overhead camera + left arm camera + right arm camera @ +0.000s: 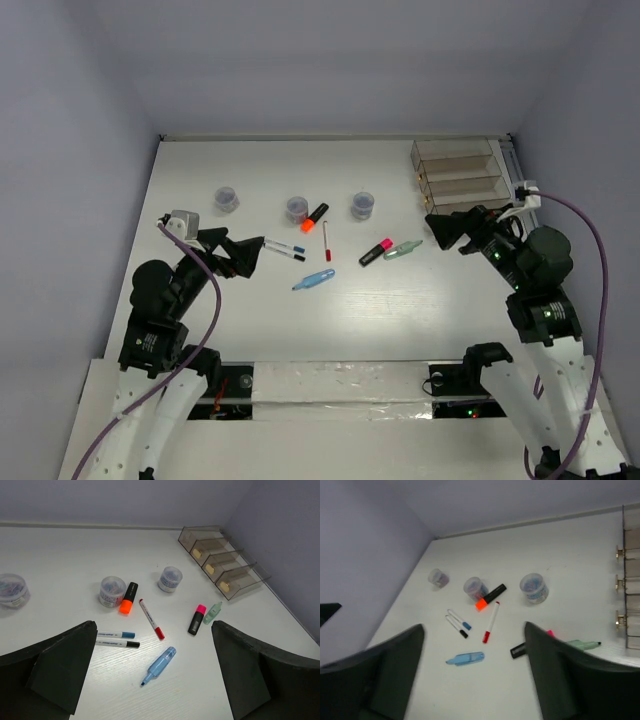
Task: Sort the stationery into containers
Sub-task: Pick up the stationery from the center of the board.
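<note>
My left gripper (254, 251) is spread wide with nothing in it, hovering over the left side of the table (420, 310). Right off its tips, the blue-capped pen (115, 634) and black-capped pen (117, 643) lie side by side. A bit further out are the light blue highlighter (159, 665) and the red-capped pen (151, 618).

The orange highlighter (127, 598) lies right beside the middle pot (112, 591), with the left pot (12, 590) and right pot (170, 579) set apart on either side. All three pots are see-through with small coloured bits inside, but I can't tell what they are. Over to the right, the pink highlighter (196, 619) and pale green highlighter (212, 613) lie just beside each other.

My right gripper (445, 230) is open too, holding nothing, hanging just in front of the organiser (220, 560) in the far right corner. Three of its four stepped compartments show a small yellowish tab (225, 586) at the near end, too small to say what it is. Every pen and highlighter is lying out flat on the table.
</note>
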You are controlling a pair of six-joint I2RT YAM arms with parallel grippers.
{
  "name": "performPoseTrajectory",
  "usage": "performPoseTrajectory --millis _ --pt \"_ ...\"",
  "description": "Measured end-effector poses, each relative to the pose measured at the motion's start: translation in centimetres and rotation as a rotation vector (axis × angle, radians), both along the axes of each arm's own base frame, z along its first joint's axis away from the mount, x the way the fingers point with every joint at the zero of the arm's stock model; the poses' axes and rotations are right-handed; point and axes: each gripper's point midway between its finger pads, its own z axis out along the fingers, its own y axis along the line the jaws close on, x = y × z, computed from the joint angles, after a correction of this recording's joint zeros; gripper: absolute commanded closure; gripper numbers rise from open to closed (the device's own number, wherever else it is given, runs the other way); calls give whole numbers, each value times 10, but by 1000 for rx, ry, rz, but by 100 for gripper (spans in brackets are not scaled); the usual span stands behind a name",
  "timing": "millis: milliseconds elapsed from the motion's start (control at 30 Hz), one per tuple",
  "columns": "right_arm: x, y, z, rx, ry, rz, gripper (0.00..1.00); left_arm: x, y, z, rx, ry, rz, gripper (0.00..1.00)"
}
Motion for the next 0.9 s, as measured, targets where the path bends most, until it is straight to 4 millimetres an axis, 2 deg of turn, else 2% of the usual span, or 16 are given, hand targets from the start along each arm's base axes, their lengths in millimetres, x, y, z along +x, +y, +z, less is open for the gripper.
performPoseTrajectory --millis 67,100,167,300,367,400,433,500,533,600,700,900 --pt "3 2 -7 -5 23 8 59 0 0 0 0 1 2 1" --pt "4 2 -9 -8 32 11 83 0 0 0 1 1 2 1" --pt "6 4 -13 -6 49 22 89 0 0 0 0 1 2 1" --pt "14 12 -23 -12 89 65 80 -4 1 3 -12 -8 2 1" --pt "24 20 -35 -17 134 97 76 -6 1 6 -28 -15 1 1" --pt "30 24 -43 -22 161 108 61 -7 1 8 -37 -17 2 1" --pt "37 31 -56 -34 201 117 52 -7 1 9 -46 -19 3 1" --pt "44 58 -86 -91 287 165 32 -7 0 12 -71 -17 6 1" --pt "48 73 -102 -133 329 190 19 -6 0 13 -87 -13 5 1" --pt "58 96 -131 -215 400 210 2 -2 -3 12 -120 2 3 1" --pt "75 106 -162 -305 460 181 0 10 -9 0 -157 60 -3 1" --pt "138 109 -191 -433 493 78 0 29 -18 -24 -185 175 0 9"
